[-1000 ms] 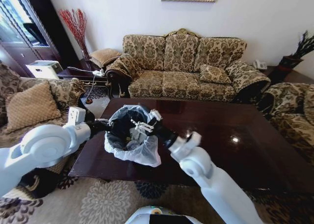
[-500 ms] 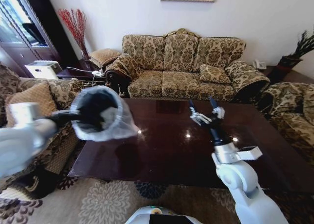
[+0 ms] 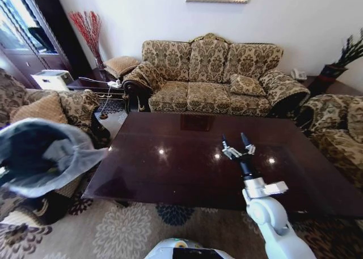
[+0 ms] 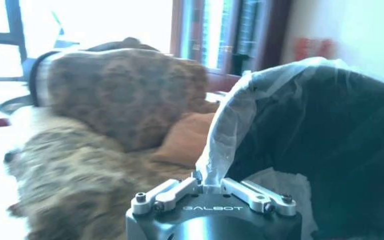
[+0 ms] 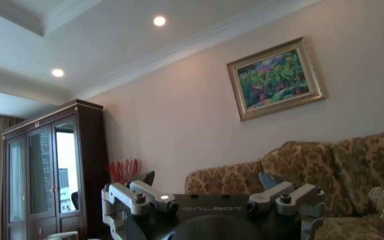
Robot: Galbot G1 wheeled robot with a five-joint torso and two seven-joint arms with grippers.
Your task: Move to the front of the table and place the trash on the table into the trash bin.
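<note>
The trash bin, black with a whitish bag over its rim, hangs tilted in the air beyond the table's left end, in front of an armchair. In the left wrist view my left gripper is shut on the bagged rim of the bin. The glossy dark table lies bare in the middle of the head view. My right gripper stands open above the table's right half, nothing between its fingers; it is also open in the right wrist view. Pale trash shows inside the bin.
A patterned sofa stands behind the table. Armchairs flank it at left and right. A small side table with a cable sits at back left. A patterned rug covers the floor in front.
My left arm lifted the bin off the table's left end and swung it left past the edge. My right gripper left the bin and moved to the table's right half, staying open.
</note>
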